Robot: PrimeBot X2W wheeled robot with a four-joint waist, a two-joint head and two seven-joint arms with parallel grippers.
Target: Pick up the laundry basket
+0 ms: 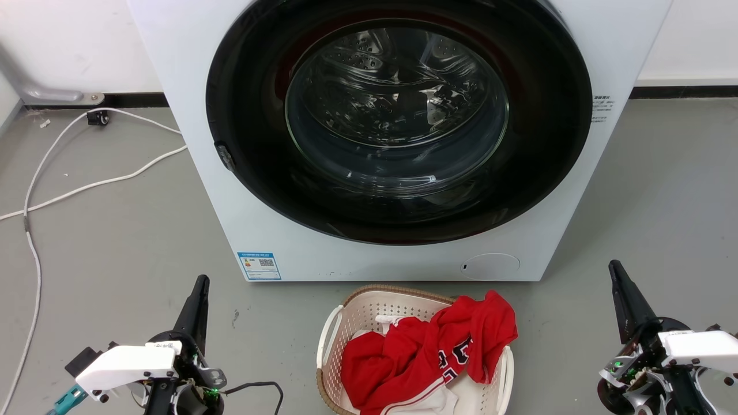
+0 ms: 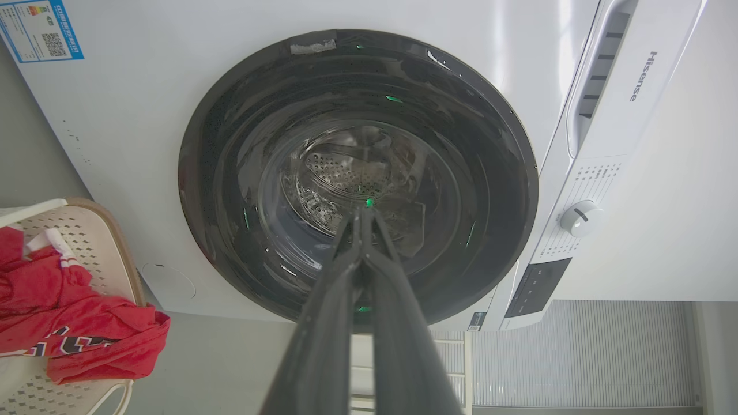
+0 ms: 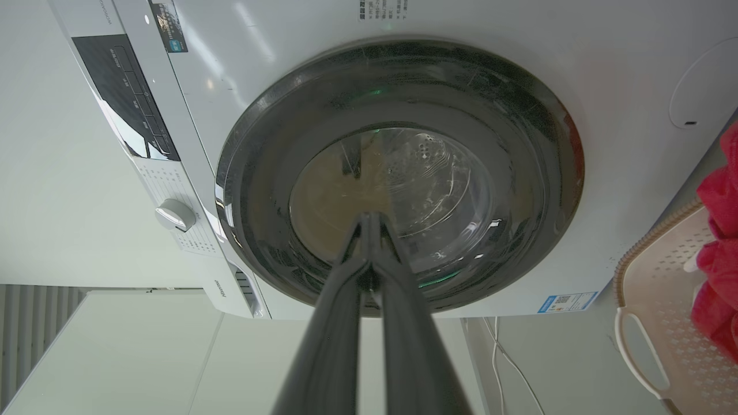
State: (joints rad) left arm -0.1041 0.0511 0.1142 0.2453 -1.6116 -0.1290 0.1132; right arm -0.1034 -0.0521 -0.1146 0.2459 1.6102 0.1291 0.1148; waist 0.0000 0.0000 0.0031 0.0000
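The laundry basket point(image 1: 369, 308), bottom centre, sits on the floor point(image 1: 115, 230) before the washer point(image 1: 311, 259); our left claw point(image 1: 199, 286) and right claw point(image 1: 614, 272), at the lower corners, are both clenched, empty.

The laundry basket point(image 1: 362, 316), cream-white perforated plastic with a brown woven-look rim and white loop side handles, stood upright between the left gripper point(image 1: 202, 282) and the right gripper point(image 1: 614, 268), touching neither, with red clothing point(image 1: 426, 351) heaped inside.
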